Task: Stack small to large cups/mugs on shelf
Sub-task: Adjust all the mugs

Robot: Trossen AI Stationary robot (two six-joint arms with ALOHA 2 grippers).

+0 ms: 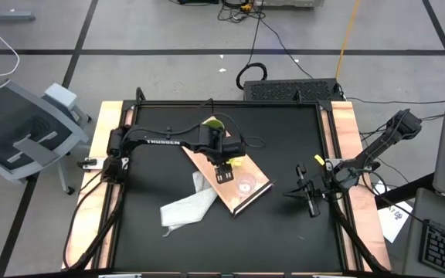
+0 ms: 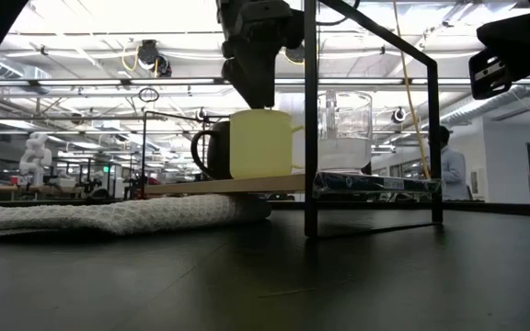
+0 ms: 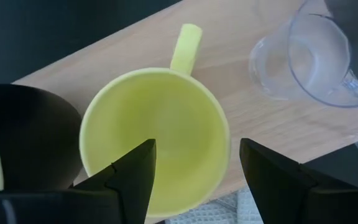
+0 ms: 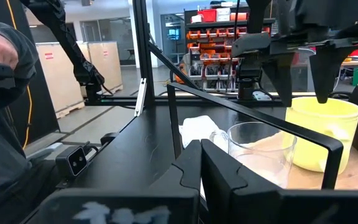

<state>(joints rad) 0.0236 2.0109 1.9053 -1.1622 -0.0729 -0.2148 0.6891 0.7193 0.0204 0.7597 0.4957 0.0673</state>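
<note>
White cloth point(image 2: 109, 215): it lies flat on the black table point(image 2: 265, 285), closest to the low camera. It is down and off to the side of the left gripper, and one end tucks under the shelf.

Green mug point(image 2: 210, 152): it stands on the shelf, touching the yellow mug. It is just beside the left gripper, not under it.

Left gripper point(image 3: 194, 163): it hangs over the yellow mug, just above the rim. Its two fingers are spread apart and hold nothing. From its own camera, one finger is over the inside of the mug and the other is out past the rim.

Yellow mug point(image 3: 155, 137): it stands upright on the shelf, right below the left gripper. It is between the green mug and the clear cup.

Clear cup point(image 3: 303, 59): it stands upright on the shelf, near the left gripper, on the far side from the green mug. It is a bit apart from the yellow mug.

Shelf point(image 1: 255, 188): a light wood board under the left gripper. All three cups stand on it.

Right gripper point(image 1: 309, 195): it waits near the right edge of the table, well apart from the shelf. Its fingers are pressed together.
</note>
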